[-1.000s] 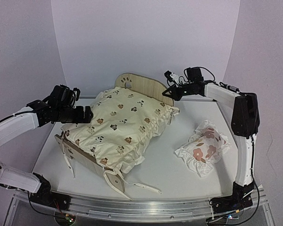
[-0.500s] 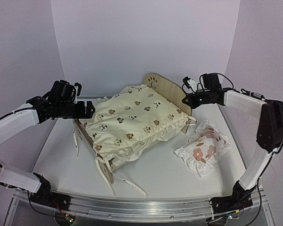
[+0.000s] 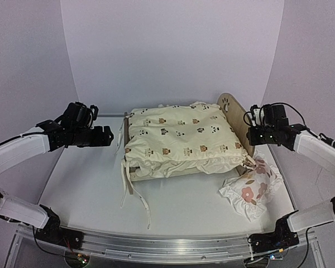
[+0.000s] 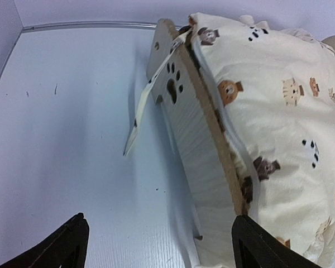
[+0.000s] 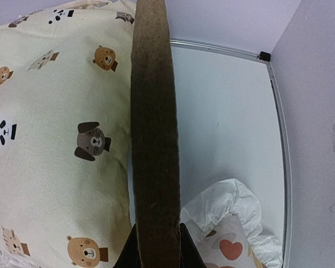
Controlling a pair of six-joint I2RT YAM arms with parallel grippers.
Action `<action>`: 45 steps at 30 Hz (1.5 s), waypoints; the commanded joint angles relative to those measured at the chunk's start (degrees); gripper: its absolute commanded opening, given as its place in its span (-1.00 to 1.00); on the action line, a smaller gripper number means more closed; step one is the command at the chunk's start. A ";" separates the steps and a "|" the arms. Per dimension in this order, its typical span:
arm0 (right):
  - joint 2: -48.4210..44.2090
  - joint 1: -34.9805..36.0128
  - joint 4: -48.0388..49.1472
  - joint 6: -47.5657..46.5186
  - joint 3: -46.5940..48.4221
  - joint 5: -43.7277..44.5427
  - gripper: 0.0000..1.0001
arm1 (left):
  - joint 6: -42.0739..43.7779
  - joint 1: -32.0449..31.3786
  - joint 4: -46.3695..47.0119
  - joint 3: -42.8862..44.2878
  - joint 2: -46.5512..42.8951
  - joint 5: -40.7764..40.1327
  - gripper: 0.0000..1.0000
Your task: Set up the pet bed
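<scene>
Since the previous second, the pet bed has swung from a diagonal lie to lie across the table. Its headboard now stands at my right and its footboard at my left. My right arm has travelled rightward with the headboard. The pillow has shifted nearer the front edge.

Right gripper: closed narrowly on the top edge of the headboard. In the right wrist view, one finger presses each face of the board.

Left gripper: spread wide, holding nothing. In the left wrist view the fingertips sit far apart, with bare table and the near end of the footboard between them. Whether either tip touches the wood, I cannot tell.

Surroundings:
- The cushion covers the frame from footboard to headboard and bulges over the front rail.
- Its tie strings trail over the footboard and onto the table at the front left corner.
- The pillow lies on the table against the bed's front right corner, below my right gripper. Its ruffle shows just beside the headboard in the right wrist view.
</scene>
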 commanded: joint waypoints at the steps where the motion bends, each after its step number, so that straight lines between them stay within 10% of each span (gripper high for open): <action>1: -1.48 -2.65 -9.44 9.41 -2.70 14.87 -1.00 | -2.00 -0.35 6.10 -2.03 2.55 1.91 0.74; 10: -0.35 -2.61 -10.05 10.72 -3.26 6.64 -0.77 | 1.11 -1.21 9.03 -0.78 5.17 5.91 0.70; 23: -3.77 -2.60 -19.03 8.50 9.70 7.46 0.73 | 4.48 -2.61 7.38 3.65 5.25 8.86 0.70; 36: -5.06 -0.67 -9.92 29.80 13.22 -38.88 0.75 | 11.28 -10.48 4.65 10.06 10.48 15.57 0.49; 45: -0.85 18.63 -5.61 28.56 11.28 -32.91 0.72 | 11.57 -12.64 1.60 14.15 18.67 11.10 0.43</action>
